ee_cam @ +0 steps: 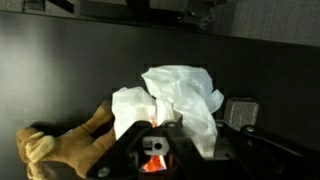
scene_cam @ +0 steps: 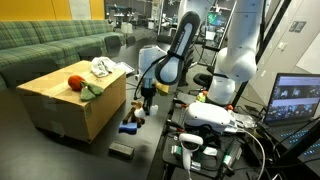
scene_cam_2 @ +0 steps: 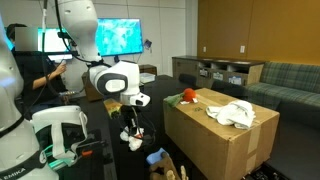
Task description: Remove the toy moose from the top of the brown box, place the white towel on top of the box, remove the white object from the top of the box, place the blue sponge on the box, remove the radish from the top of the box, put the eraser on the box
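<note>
Brown cardboard fills the left-centre of an exterior view: the box [scene_cam: 60, 105] stands on a table in front of a green sofa [scene_cam: 50, 45] at the upper left. On its top lies the radish [scene_cam: 77, 83], red with green leaves, near the front edge, and the white towel [scene_cam: 102, 68] sits crumpled toward the back right corner, apart from the radish.

Just right of the box, the gripper [scene_cam: 147, 100] hangs low over the table, clear of the box's side. In the wrist view it enters from the bottom edge, and a crumpled white object [ee_cam: 175, 100] fills the middle of the frame, reaching down to the dark fingers. The jaws are clamped on it.

At the lower left of the wrist view, the toy moose [ee_cam: 70, 145] appears beside the white object's left edge. A dark grey block [ee_cam: 240, 112] lies just to the right of the white object. The blue sponge [scene_cam_2: 155, 156] lies on the table below and to the right of the gripper in an exterior view.
</note>
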Controlling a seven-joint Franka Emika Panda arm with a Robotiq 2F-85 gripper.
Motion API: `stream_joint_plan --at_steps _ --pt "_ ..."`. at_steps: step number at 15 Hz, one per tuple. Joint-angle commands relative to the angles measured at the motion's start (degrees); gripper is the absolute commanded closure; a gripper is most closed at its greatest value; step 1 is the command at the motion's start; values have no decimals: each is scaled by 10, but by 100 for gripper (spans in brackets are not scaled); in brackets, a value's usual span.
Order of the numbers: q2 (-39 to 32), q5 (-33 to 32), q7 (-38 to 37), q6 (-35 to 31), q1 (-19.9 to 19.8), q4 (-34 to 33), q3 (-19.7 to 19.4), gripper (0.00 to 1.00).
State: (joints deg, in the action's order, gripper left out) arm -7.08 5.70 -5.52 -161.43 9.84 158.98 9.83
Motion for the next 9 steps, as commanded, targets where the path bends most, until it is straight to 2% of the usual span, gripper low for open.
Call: stream_joint_plan --at_steps 1,5,9 --pt "-64 74 38 -66 -11 -2 44 95" --pt "-132 120 60 -118 -55 -28 92 95" --pt "-191 95 37 -171 -86 -59 86 95"
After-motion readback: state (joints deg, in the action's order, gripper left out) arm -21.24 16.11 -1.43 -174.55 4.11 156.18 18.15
